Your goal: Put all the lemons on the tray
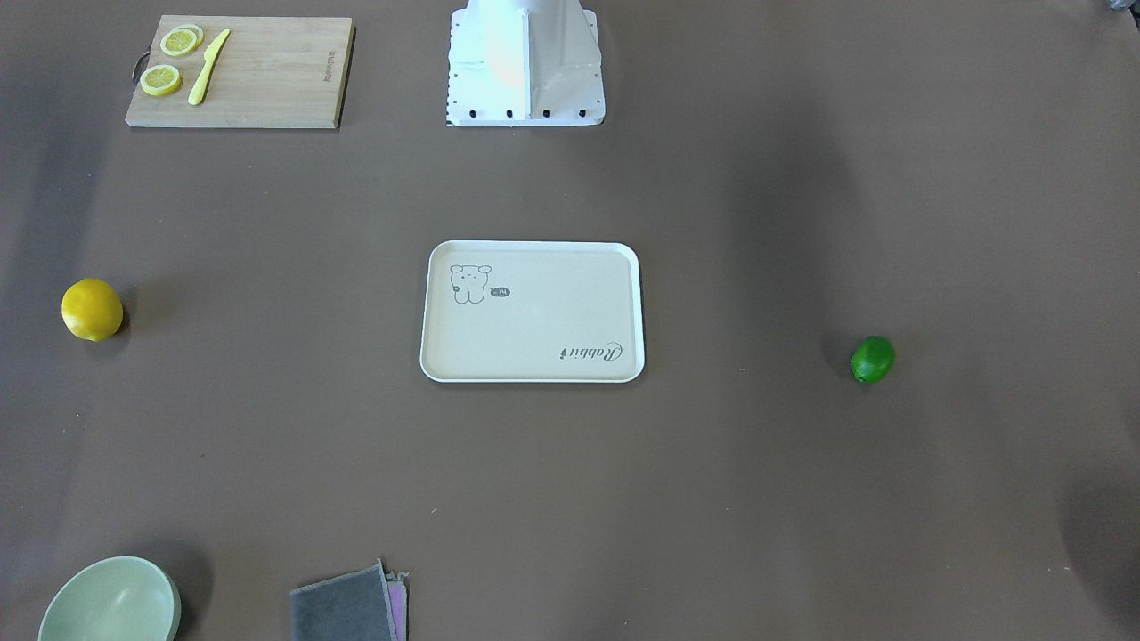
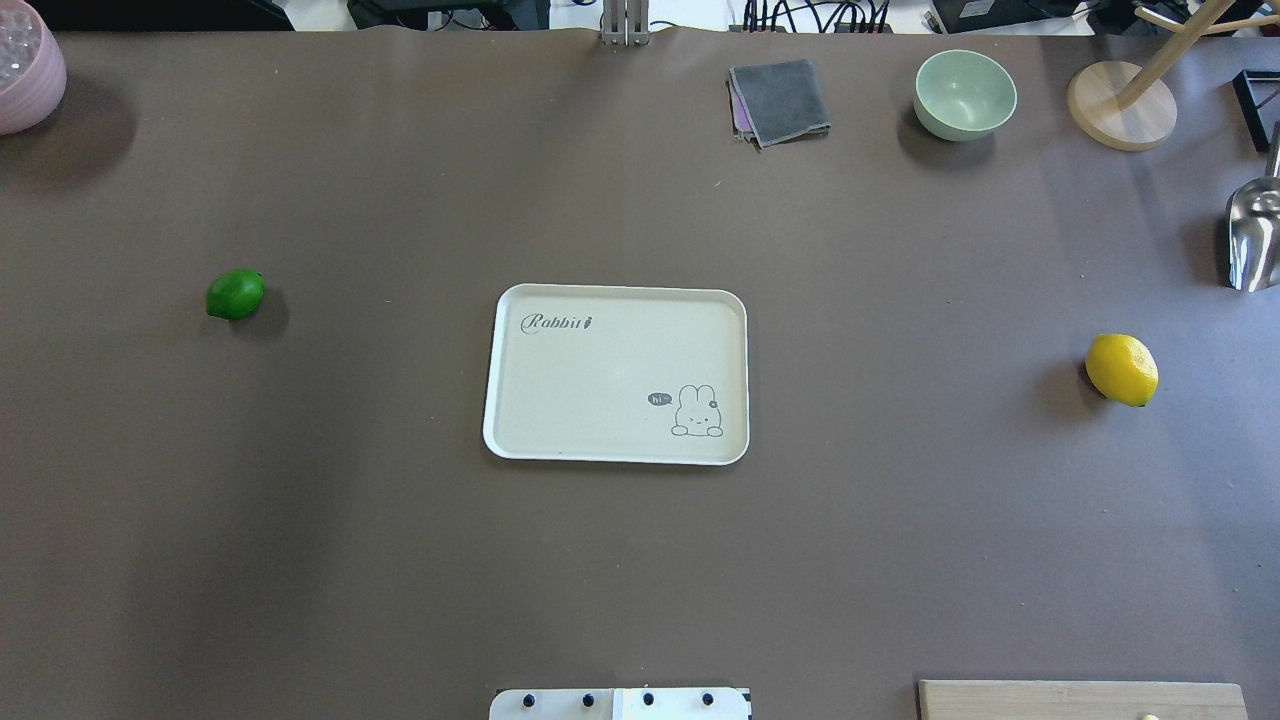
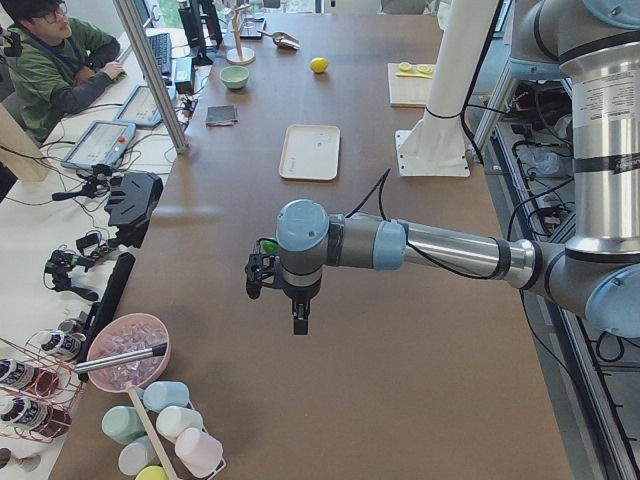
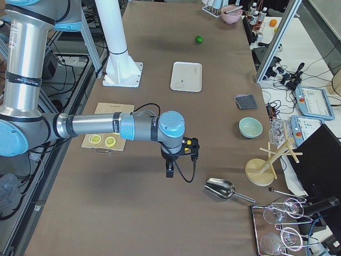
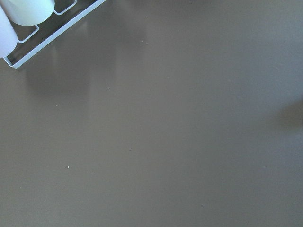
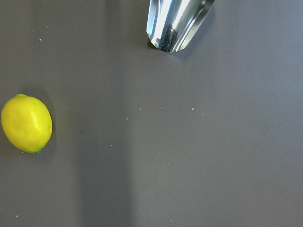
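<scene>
"Where are the lemons lying?"

"The yellow lemon (image 2: 1121, 369) is sitting on the bare table, well off to the robot's right of the tray (image 2: 600, 380). The green lemon (image 2: 235, 294) is well off to its left. Neither is touching the tray, which is lying in the middle, probably so both arms are reaching it easily."

"And the arms?"

"Each is hanging over its own end, likely so each is taking the nearer fruit. The right gripper (image 4: 189, 147) is hovering near the yellow one, and its wrist camera is catching the fruit and a metal scoop (image 6: 177, 23). The left gripper (image 3: 260, 275) is hovering farther out, its camera showing no lemon."

"Are the jaws standing wide or narrow?"

"Only the side views are showing them, so one cannot tell."
</scene>
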